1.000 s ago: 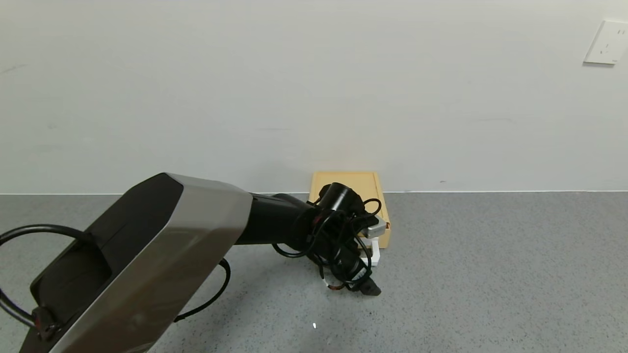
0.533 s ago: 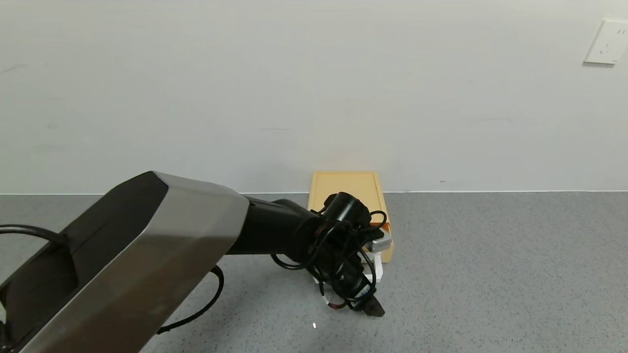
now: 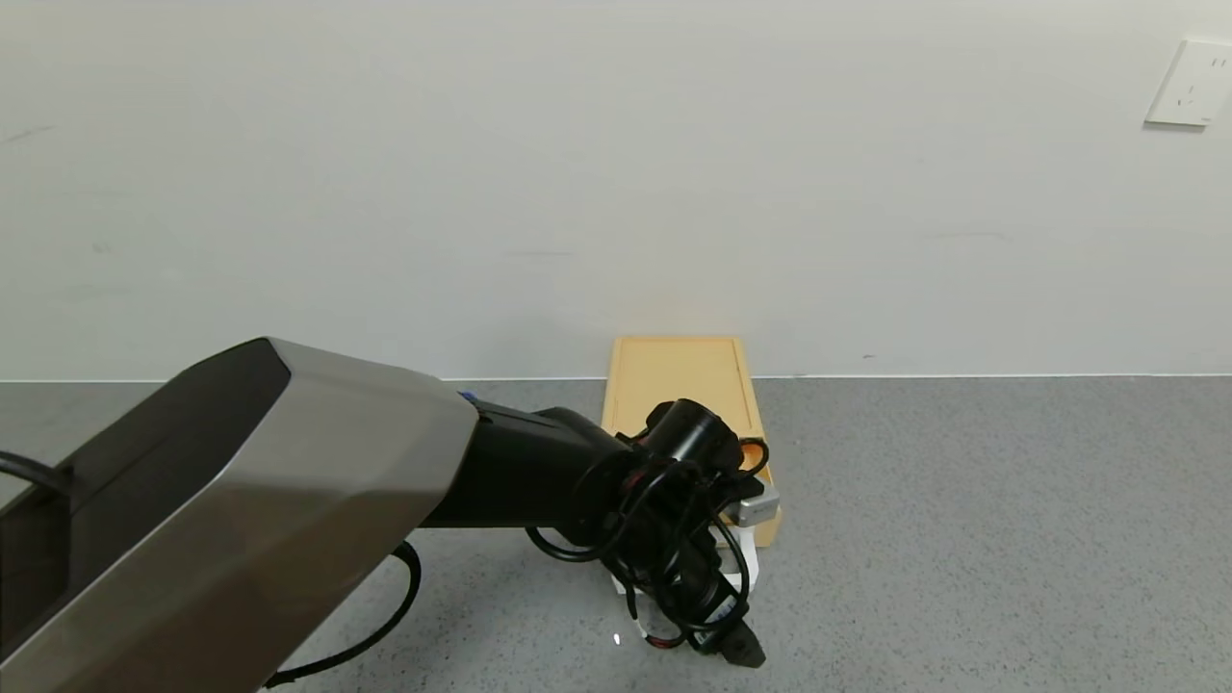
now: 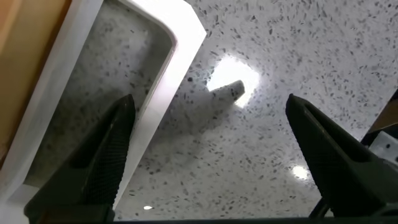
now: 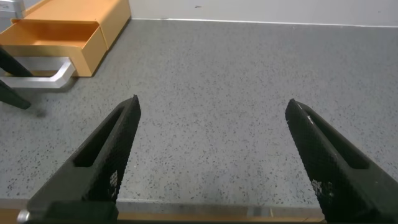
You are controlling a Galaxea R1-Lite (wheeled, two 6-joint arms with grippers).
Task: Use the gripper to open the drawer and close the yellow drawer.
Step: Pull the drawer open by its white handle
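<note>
- The left end effector (image 3: 736, 647), black-jawed and wrapped in looping black cables, hangs low over the grey speckled counter (image 3: 962, 539) with its jaws spread wide. One finger (image 4: 99, 162) sits inside the white rectangular loop handle (image 4: 155, 81), hooking it rather than pinching it.
- The small flat pale-yellow drawer box (image 3: 681, 380) lies just behind the end effector against the white wall. Its drawer (image 5: 56, 38) is drawn partly out toward the robot.
- To pull well, I judge the finger should stay hooked behind the bar and travel straight along the drawer's axis. A sideways drift could slew the light box.
- The right end effector (image 5: 211, 162) idles well to the side of the box, jaws apart.
- Compared with a second ago, the left end effector has come nearer the robot, and the handle and drawer front have followed it out.
</note>
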